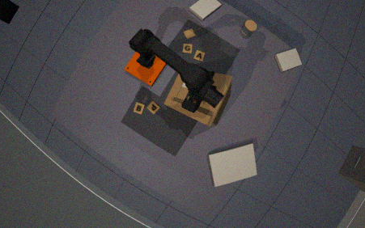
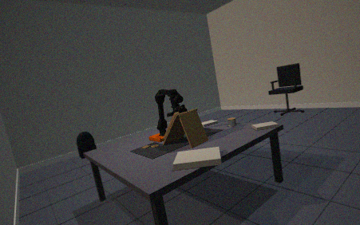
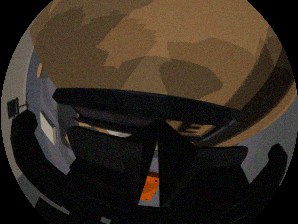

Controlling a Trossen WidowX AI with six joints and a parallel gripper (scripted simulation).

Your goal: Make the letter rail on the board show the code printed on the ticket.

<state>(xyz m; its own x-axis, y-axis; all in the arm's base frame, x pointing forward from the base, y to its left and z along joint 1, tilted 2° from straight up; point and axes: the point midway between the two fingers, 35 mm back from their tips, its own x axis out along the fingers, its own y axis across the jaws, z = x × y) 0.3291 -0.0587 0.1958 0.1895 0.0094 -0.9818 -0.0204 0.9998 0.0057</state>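
Note:
My gripper (image 1: 190, 103) (image 3: 158, 124) is shut, with nothing seen between its fingertips. It is low over the sloping wooden board (image 1: 223, 81) (image 2: 195, 128) (image 3: 210, 30). A tile marked E (image 3: 191, 128) shows close by the right finger in the wrist view; whether it is fully home is hidden. The rail is mostly hidden by the arm. A white ticket (image 1: 184, 85) is partly covered, its code unreadable. Tiles G (image 1: 187, 48) and A (image 1: 199, 56) and a tile with no readable letter (image 1: 189, 33) lie on the back mat. Tiles B (image 1: 138, 107) and a turned A (image 1: 153, 107) lie on the front mat.
The orange base (image 1: 137, 73) (image 2: 156, 138) (image 3: 150, 188) stands beside the board. A round container (image 1: 248, 28) (image 2: 231, 122) stands beyond the back mat (image 1: 227, 50). White slabs lie around, including a large one (image 1: 233, 165) (image 2: 197, 156) near the counter edge. The front mat (image 1: 154, 131) adjoins the board.

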